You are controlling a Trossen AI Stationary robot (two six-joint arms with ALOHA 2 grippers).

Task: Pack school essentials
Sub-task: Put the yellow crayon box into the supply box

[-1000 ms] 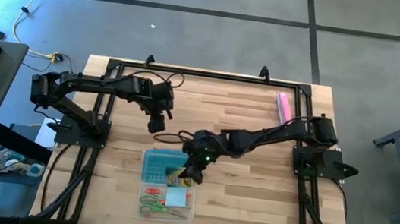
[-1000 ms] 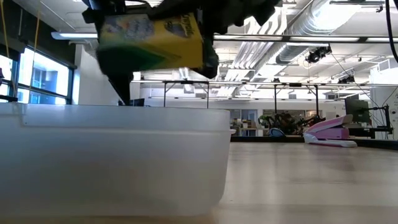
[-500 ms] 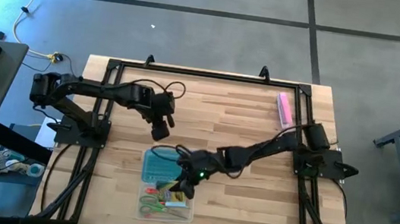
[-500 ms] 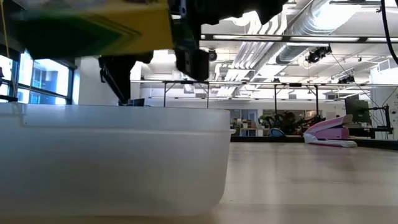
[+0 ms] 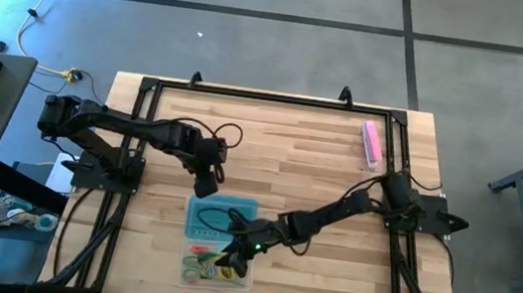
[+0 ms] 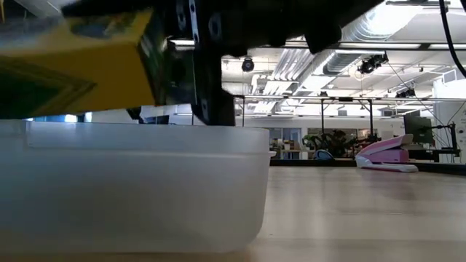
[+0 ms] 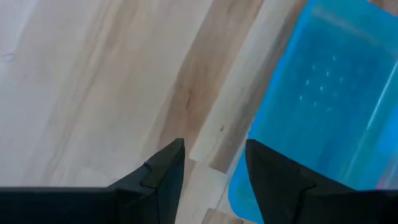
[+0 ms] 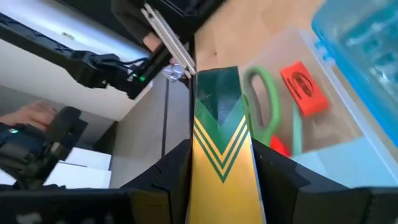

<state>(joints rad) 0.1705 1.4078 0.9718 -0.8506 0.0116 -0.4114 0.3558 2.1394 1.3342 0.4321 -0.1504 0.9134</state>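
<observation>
My right gripper [image 5: 231, 260] is shut on a yellow-and-green marker-like box [image 8: 219, 124] and hangs over the clear plastic box [image 5: 217, 266]. That box holds green-handled scissors [image 8: 264, 106], a red piece [image 8: 303, 81] and other small stationery. In the low view the yellow-and-green box [image 6: 73, 65] hovers just above the clear box's rim [image 6: 145, 131]. My left gripper [image 5: 205, 185] is open and touches nothing. It stands at the far left corner of the teal lid [image 5: 218, 219], with the lid's edge [image 7: 292, 124] just beside its fingers. My right gripper pinches the yellow-and-green box by its two long sides [image 8: 211, 168] between its two fingers [image 8: 177, 168]. The box lies along the fingers, and its green-tipped end [image 8: 217, 84] sticks out ahead of them. It is lifted clear, roughly level, above the clear box.
A pink stapler [image 5: 371, 142] lies near the table's far right corner, also seen in the low view [image 6: 386, 154]. The teal lid lies flat on the table against the clear box's far side. Bare wood [image 5: 337, 186] lies between the arms.
My right gripper has carried the yellow-and-green box toward the table's near edge and a little left, from beside the teal lid to over the clear box. My left gripper has moved toward the near edge, closer to the teal lid's far left corner.
</observation>
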